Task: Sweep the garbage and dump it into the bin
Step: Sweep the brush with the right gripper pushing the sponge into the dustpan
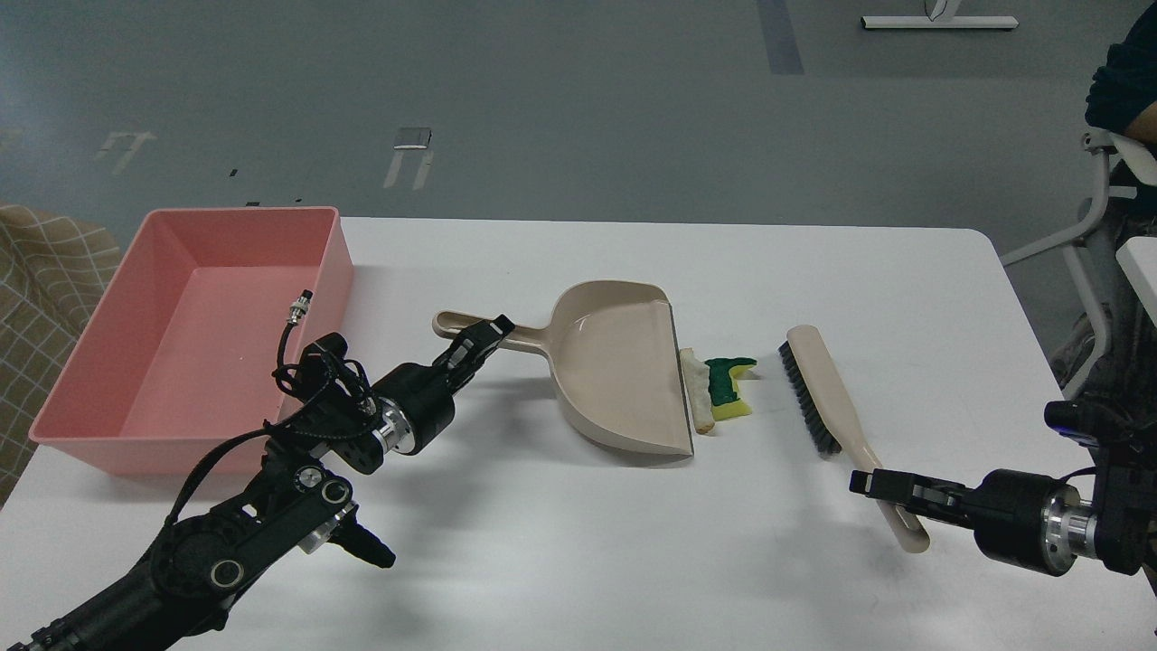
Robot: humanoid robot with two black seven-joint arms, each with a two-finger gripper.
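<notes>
The garbage [717, 391], a dark-green and yellow sponge scrap with a whitish strip, lies on the white table just right of the beige dustpan's [615, 371] open lip. My left gripper [479, 337] is shut on the dustpan's handle. My right gripper [875, 484] is shut on the handle of a beige brush [827, 398] with dark bristles. The brush head rests a short way right of the garbage, bristles facing it. The pink bin [54, 398] stands at the table's left and looks empty.
The white table's [542, 542] right edge is near my right arm. A chair and a person's arm [1121, 81] are at the far right. A beige checked cloth [36, 271] lies left of the bin.
</notes>
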